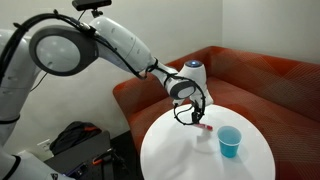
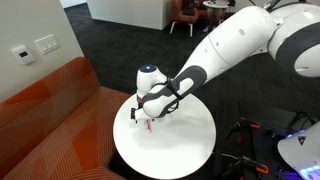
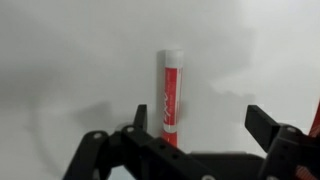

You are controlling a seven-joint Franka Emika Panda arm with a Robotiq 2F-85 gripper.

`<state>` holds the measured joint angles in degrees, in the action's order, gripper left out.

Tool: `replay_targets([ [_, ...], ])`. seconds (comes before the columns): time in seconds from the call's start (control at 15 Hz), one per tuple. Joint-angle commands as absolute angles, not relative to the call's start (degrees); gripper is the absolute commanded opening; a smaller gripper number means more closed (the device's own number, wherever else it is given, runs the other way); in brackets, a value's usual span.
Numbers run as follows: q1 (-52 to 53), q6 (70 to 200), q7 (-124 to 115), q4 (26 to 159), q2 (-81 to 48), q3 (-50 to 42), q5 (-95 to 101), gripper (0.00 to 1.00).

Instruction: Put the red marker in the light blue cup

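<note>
- Found gripper [image 3: 197, 116] low over the table [image 1: 170, 152], its dark fingers [image 3: 262, 124] spread wide apart, clamping nothing.
- Same seen in both exterior views: gripper [image 1: 193, 114] pointing down, just above the tabletop [image 2: 188, 140].
- Logged red marker [image 3: 170, 95] lying flat on the white surface, in the gap between the fingers, nearer one finger than the other; cannot tell whether touching it.
- Appearance in wrist view: short round stick, red body with pale lettering along its length, whitish cap at one end.
- Long axis running straight up and down the wrist picture, across the line joining the two fingertips; pale end pointing away from the gripper, other end hidden behind the gripper's black frame.
- In an exterior view, marker [image 1: 205, 127] only a small red streak right below the fingers; ends too small to tell apart. Likewise a red sliver [image 2: 148, 126] under the gripper.
- Noted light blue cup [image 1: 230, 143] upright on the same table, near the marker but apart from it, mouth up.
- Beyond the table: orange-red sofa [image 1: 270, 80], also seen from the other side [image 2: 60, 110].
</note>
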<state>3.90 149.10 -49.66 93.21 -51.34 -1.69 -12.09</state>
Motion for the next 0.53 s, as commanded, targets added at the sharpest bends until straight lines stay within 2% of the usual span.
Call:
replay_targets([
  [0.0, 3.92, 146.63, -49.02, 88.82, -54.45, -1.91, -13.33, 1.00],
  [0.33, 3.67, 146.83, -49.21, 87.42, -56.48, -1.79, -14.00, 1.00],
  [0.4, 3.72, 146.86, -49.34, 87.14, -56.74, -1.90, -14.05, 0.93],
  [0.47, 3.72, 146.98, -49.35, 87.08, -56.86, -1.92, -14.09, 0.74],
])
